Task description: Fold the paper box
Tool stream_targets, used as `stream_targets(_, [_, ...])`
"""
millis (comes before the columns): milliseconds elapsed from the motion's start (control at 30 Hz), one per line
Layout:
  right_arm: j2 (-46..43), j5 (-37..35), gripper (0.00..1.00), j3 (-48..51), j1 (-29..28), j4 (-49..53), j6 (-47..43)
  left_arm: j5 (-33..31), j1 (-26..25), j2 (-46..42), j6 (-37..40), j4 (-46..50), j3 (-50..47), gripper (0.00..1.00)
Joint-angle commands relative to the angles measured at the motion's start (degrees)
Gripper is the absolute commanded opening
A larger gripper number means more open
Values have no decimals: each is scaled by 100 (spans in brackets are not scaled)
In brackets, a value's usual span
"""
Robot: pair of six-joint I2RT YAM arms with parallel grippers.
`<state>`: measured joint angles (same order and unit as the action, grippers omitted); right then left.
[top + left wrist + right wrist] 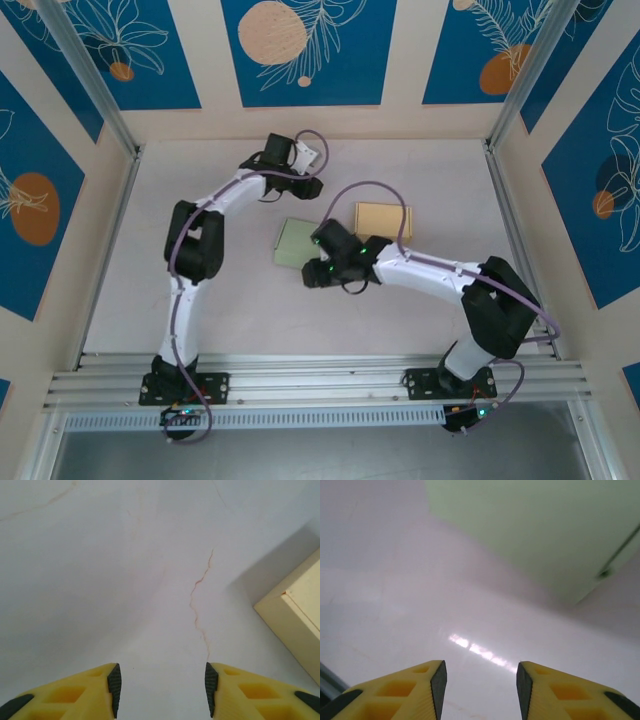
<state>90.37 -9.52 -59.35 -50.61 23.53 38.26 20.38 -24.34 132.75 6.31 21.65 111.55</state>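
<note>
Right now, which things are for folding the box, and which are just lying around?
For the job: green paper box, with raised sides; left pincer and right pincer, both open.
Lying about: tan box, which looks already folded.

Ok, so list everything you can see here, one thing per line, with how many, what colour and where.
green paper box: one, pale green, with raised sides, on the table's middle, just ahead of the right gripper
tan box: one, cream-tan, on the table to the right of the green box
table: one, whitish, with a thin crack near the tan box
wall panels: several, blue with orange circles and leaf prints, around the table
left gripper: one, yellow fingers with black pads, open, over bare table
right gripper: one, same colours, open, low beside the green box
</note>
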Motion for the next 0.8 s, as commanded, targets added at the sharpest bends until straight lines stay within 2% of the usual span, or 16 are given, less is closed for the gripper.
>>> stream_targets(0, [259, -782, 44, -121, -397, 331, 695, 186, -62, 462, -77, 1004, 876, 47])
stream_targets(100, [758, -1230, 44, -504, -700, 612, 796, 226, -60, 803, -85, 1428, 1329, 46])
stream_targets(133, [946, -1318, 44, -624, -770, 654, 803, 254, -62, 863, -77, 1485, 1382, 42])
stream_targets(500, [2128, -1712, 44, -1412, -812, 542, 645, 98, -62, 928, 168, 1744, 980, 27])
stream_targets(533, [2232, -1720, 44, -1481, -778, 583, 683, 110, -62, 928, 177, 1757, 944, 23])
stream_targets(600, [2398, -1758, 44, -1560, -709, 615, 749, 148, -62, 937, 202, 1800, 867, 21])
stream_targets(767, [2709, -1892, 45, -1674, -509, 736, 904, 394, -61, 880, 316, 1893, 551, 2])
